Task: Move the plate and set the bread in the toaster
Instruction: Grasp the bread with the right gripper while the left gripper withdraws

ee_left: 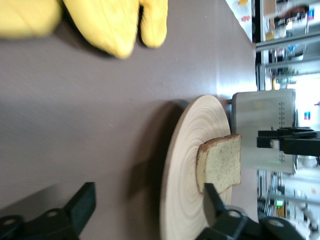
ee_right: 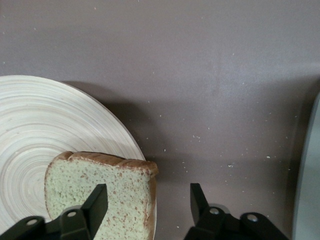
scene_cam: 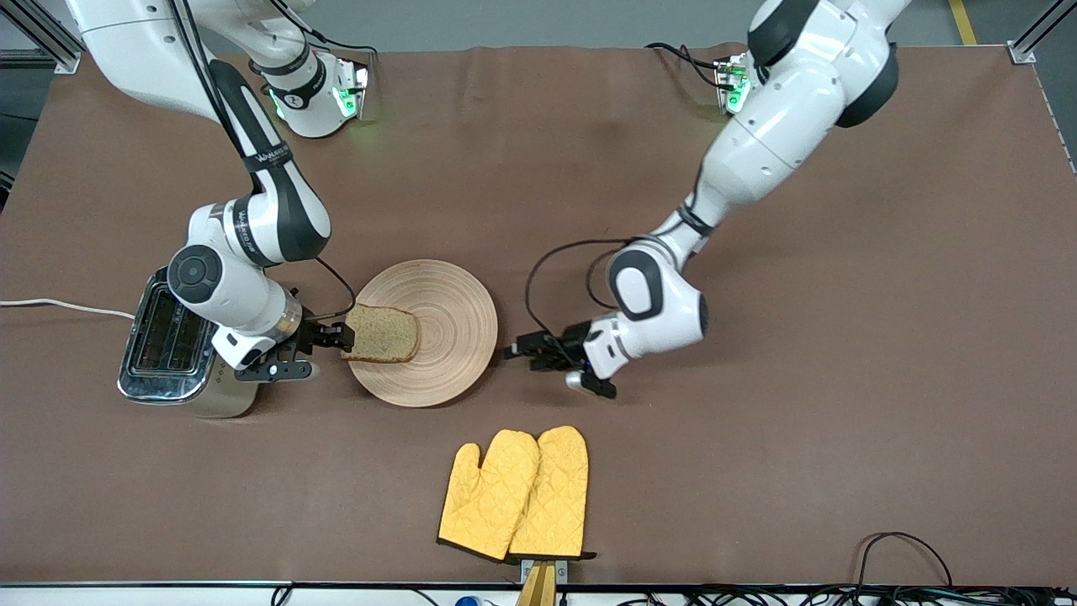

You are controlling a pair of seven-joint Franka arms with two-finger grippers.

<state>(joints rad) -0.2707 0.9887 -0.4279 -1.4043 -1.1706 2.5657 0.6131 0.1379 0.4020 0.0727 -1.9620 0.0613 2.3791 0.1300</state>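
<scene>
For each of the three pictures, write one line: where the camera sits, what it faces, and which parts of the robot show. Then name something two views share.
Front view: high across the table, facing both arms, toaster and oven mitts.
Left wrist view: on the left arm's wrist, facing the plate; left gripper fingers show.
Right wrist view: on the right arm's wrist, looking down at the table; right gripper fingers astride the bread's edge.
Shared: plate and bread.
</scene>
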